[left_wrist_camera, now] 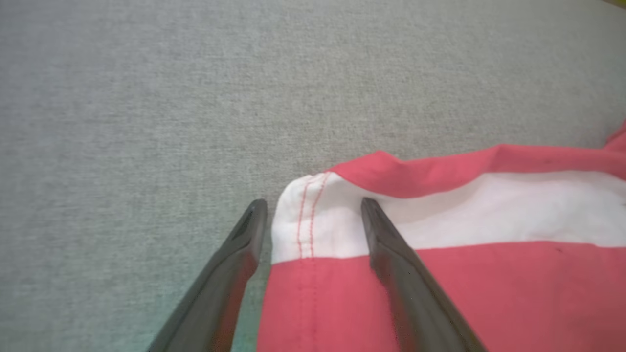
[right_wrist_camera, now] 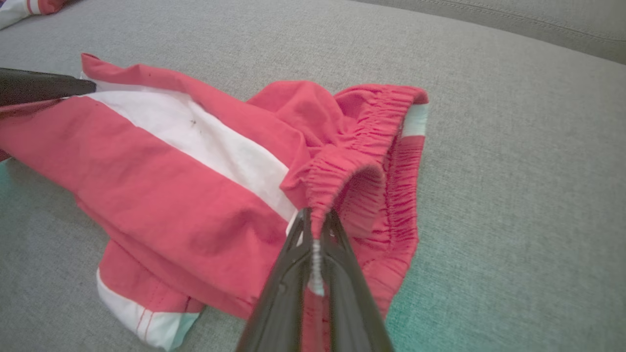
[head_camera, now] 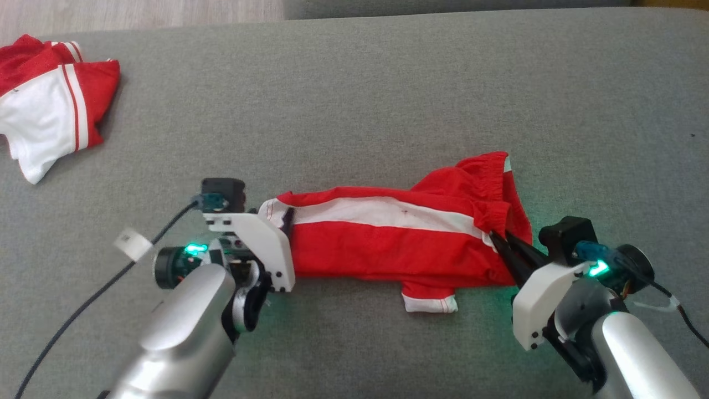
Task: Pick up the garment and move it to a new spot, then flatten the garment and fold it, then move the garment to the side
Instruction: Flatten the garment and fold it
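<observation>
Shorts (head_camera: 388, 244), red with a white stripe, lie stretched out on the grey cushion (head_camera: 388, 83) between my two grippers. My right gripper (right_wrist_camera: 315, 213) is pressed together, pinching a fold of the elastic waistband (right_wrist_camera: 371, 122). My left gripper (left_wrist_camera: 313, 208) stands spread, one finger over the white leg hem (left_wrist_camera: 303, 225), the other over the cushion just beside it. Another red-and-white garment (head_camera: 50, 105) lies well apart at the far left.

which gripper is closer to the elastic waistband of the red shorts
Right. The right gripper is shut on the waistband of the red shorts. The left gripper is at the opposite end, its open fingers straddling the white leg hem.
</observation>
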### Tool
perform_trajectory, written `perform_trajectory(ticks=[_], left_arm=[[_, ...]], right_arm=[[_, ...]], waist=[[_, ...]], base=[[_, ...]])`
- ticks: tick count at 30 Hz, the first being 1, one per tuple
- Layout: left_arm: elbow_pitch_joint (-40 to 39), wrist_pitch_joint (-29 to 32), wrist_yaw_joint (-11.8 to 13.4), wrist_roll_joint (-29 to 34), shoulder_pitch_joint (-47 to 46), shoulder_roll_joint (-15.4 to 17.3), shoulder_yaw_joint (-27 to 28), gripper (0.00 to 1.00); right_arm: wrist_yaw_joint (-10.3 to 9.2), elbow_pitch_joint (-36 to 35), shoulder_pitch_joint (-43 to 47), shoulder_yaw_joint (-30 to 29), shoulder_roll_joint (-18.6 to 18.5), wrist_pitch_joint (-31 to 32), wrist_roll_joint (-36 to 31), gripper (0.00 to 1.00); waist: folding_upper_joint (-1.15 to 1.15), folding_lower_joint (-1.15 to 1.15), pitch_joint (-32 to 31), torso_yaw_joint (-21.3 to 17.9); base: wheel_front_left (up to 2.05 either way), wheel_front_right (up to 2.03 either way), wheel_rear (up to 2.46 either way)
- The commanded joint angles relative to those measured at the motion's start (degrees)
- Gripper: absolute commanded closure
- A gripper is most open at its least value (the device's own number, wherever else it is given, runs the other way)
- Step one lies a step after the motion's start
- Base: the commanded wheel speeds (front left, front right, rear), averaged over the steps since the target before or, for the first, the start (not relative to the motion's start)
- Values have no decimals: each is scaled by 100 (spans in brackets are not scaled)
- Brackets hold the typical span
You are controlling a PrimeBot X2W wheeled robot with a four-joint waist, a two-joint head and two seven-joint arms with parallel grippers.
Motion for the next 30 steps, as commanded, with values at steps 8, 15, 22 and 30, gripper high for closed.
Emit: perform_trajectory(ticks=[8, 15, 22, 30], left_arm=[[-357, 251, 118, 98, -132, 156, 17, 7], [-283, 254, 349, 151, -134, 250, 64, 0], [-197, 265, 356, 97, -128, 244, 73, 55], [-303, 13, 309, 104, -172, 208, 112, 100]], right_arm=[[-4, -225, -57, 48, -17, -100, -53, 100], [-4, -193, -99, 111, 6, -136, -40, 100], [-4, -160, -121, 124, 2, -169, -23, 100], [-4, -121, -105, 83, 17, -214, -29, 100]], waist=[[0, 0, -5, 3], [0, 0, 14, -58], [0, 0, 31, -105], [0, 0, -5, -89]], base=[[0, 0, 0], [0, 0, 0], [0, 0, 0], [0, 0, 0]])
